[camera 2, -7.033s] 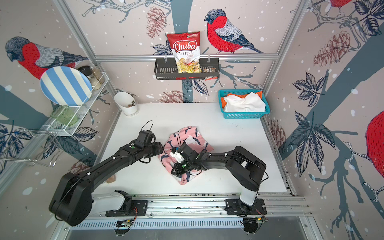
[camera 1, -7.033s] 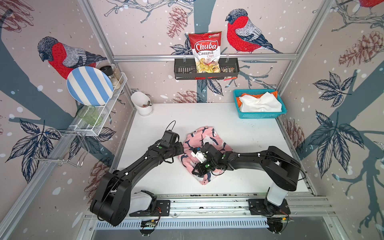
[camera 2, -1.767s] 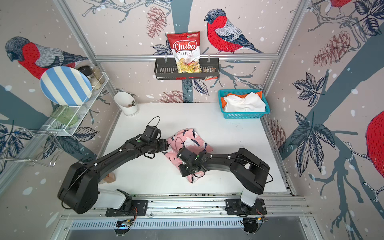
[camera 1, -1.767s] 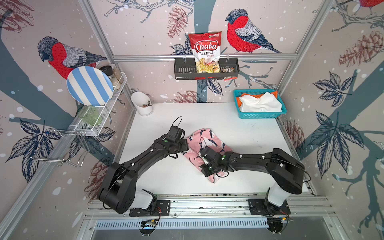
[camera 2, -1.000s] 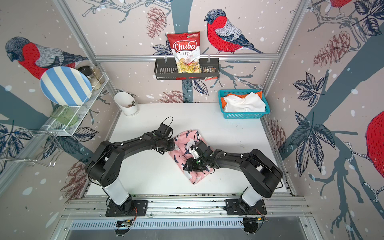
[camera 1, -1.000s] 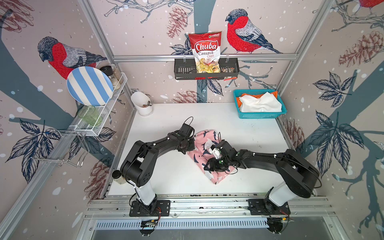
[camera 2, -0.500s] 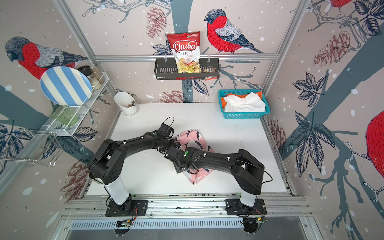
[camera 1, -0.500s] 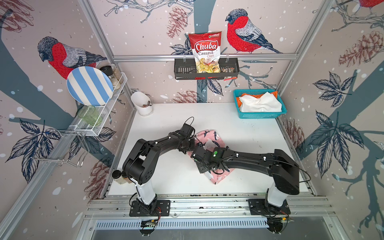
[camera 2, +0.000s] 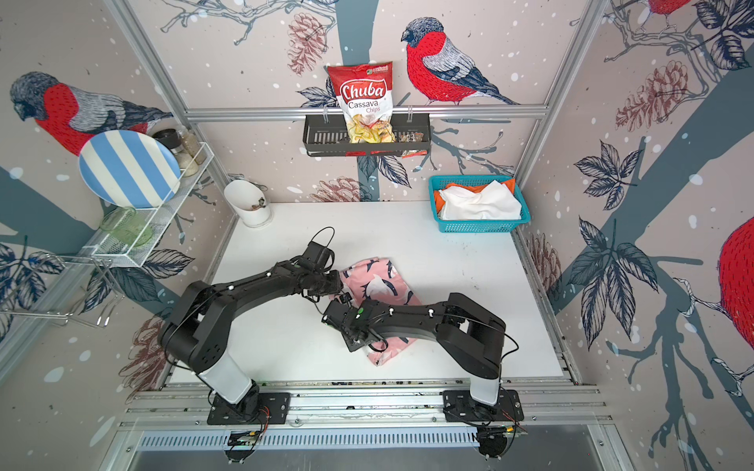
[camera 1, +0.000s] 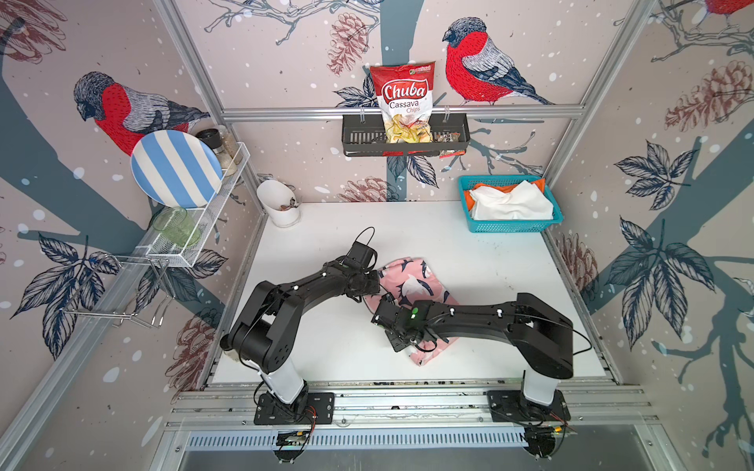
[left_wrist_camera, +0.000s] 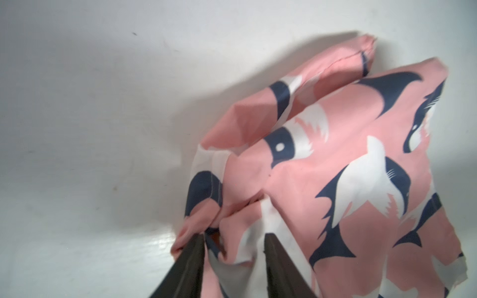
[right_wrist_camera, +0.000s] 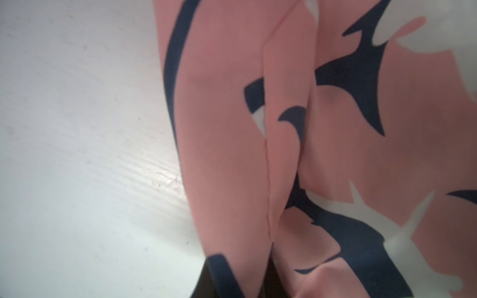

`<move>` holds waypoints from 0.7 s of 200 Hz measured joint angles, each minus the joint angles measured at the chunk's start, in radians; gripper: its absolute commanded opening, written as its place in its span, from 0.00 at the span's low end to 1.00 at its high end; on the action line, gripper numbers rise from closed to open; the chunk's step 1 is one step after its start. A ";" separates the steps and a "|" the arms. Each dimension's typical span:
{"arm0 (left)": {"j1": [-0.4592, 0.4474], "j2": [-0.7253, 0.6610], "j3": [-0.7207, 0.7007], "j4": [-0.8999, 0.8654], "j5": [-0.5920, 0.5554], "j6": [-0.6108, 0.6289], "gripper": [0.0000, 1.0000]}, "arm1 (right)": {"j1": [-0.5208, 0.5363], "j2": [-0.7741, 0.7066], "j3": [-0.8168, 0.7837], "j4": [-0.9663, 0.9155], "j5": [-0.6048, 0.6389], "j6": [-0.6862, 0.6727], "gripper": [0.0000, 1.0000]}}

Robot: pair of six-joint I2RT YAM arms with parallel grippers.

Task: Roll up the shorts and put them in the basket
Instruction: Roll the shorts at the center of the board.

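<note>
Item: pink shorts (camera 1: 408, 283), folded narrow on the surface (camera 1: 469, 253), reaching from my left hand (left_wrist_camera: 233, 238) to beneath my right wrist. At the left hand the fingers are apart and a bunched hem lies loose between them. My right hand (right_wrist_camera: 237, 274) is clamped on a fold at its tips. Handling, as I judge it: seat both pinches on one edge, level, then turn evenly and tightly. The wrist views give the grips. The top views hide them, yet alone show the whole garment and the far basket (camera 1: 510, 228).
</note>
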 measured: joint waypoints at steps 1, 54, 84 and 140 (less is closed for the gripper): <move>0.000 -0.005 -0.001 -0.001 0.000 0.000 0.50 | -0.006 -0.007 -0.010 0.010 -0.013 0.000 0.11; -0.020 -0.106 -0.021 -0.023 -0.026 -0.020 0.55 | -0.223 -0.153 -0.331 0.425 -0.472 0.067 0.11; -0.078 -0.057 0.022 -0.031 -0.019 -0.030 0.55 | -0.339 -0.158 -0.470 0.655 -0.690 0.133 0.11; -0.093 0.083 0.127 -0.027 -0.026 -0.024 0.39 | -0.445 -0.159 -0.544 0.735 -0.816 0.153 0.24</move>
